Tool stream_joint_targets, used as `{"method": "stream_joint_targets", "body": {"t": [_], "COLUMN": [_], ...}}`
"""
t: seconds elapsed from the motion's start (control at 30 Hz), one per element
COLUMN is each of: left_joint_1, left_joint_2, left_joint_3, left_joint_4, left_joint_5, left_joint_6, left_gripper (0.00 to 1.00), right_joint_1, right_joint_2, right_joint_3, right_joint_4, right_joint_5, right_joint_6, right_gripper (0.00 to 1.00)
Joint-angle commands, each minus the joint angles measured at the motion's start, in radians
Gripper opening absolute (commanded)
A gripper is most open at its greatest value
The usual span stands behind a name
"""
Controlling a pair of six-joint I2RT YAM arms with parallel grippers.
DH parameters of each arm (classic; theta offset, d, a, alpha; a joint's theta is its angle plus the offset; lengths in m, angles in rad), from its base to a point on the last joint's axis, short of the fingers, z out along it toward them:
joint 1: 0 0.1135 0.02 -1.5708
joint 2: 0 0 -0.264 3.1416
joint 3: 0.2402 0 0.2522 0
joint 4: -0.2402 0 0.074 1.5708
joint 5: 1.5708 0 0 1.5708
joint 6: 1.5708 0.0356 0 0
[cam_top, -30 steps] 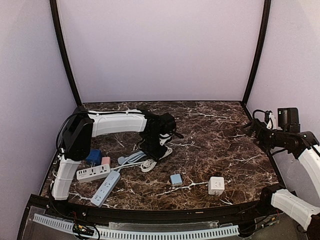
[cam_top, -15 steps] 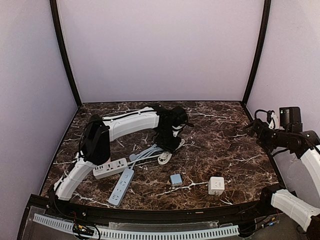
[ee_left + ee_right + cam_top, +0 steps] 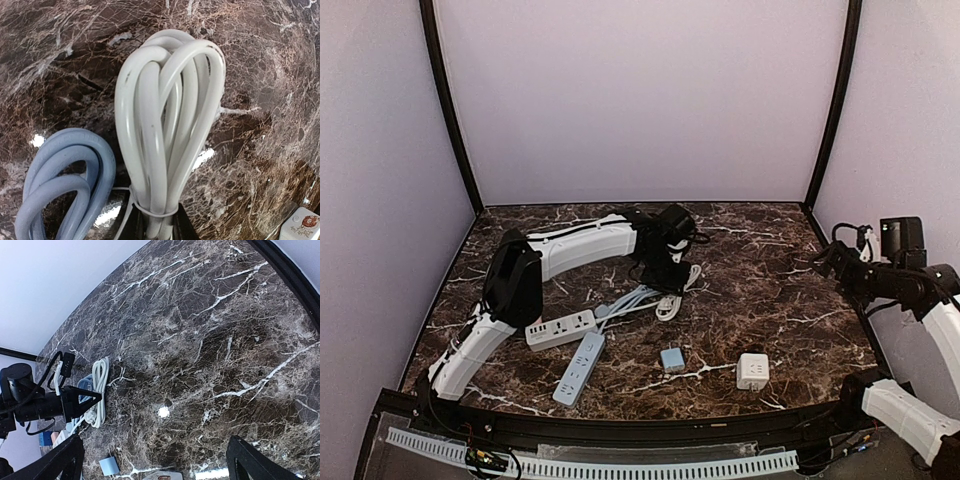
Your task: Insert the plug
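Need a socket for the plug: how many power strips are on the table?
2. The white power strip lies beside the left arm; the light blue power strip lies angled just in front of it. The arm could hide more.
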Motion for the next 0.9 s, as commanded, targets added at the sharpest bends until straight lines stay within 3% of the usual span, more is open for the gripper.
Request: {"method": "stream_joint_targets", "body": {"t": [0.0, 0.07, 0.13, 0.2, 0.4, 0.6, 0.73, 0.87], "left_joint_1": [-0.001, 0.0, 0.004, 0.008, 0.017, 0.019, 0.019, 0.018], "left_joint_2": [0.006, -0.019, -0.061, -0.104, -0.205, -0.293, -0.353, -0.452], "left_joint_3": [0.014, -0.001, -0.039, -0.074, -0.105, -0.122, -0.179, -0.375], "left_joint_4": [0.078, 0.034, 0.016, 0.009, -0.045, -0.12, -0.194, -0.193], "left_joint_5": [-0.022, -0.072, -0.119, -0.158, -0.223, -0.254, -0.266, -0.284], "left_joint_6": [0.048, 0.055, 0.061, 0.07, 0.093, 0.114, 0.156, 0.198], "left_gripper": [0.15, 0.23, 0.4, 0.5, 0.74, 0.81, 0.8, 0.73], "right_joint_1": [-0.003, -0.003, -0.004, -0.003, -0.003, -0.003, -0.003, -0.002], "right_joint_2": [-0.023, -0.027, -0.035, -0.045, -0.059, -0.045, -0.033, -0.015], "right_joint_3": [-0.022, -0.026, -0.031, -0.037, -0.043, -0.042, -0.057, -0.059], "right_joint_4": [0.015, 0.018, 0.025, 0.038, 0.071, 0.109, 0.154, 0.181], "right_joint_5": [0.026, 0.024, 0.025, 0.022, 0.03, 0.016, -0.015, -0.039], "right_joint_6": [0.024, 0.028, 0.03, 0.03, 0.007, -0.026, -0.056, -0.072], "right_gripper": [0.99, 0.99, 0.99, 0.99, 0.99, 0.99, 0.99, 0.99]}}
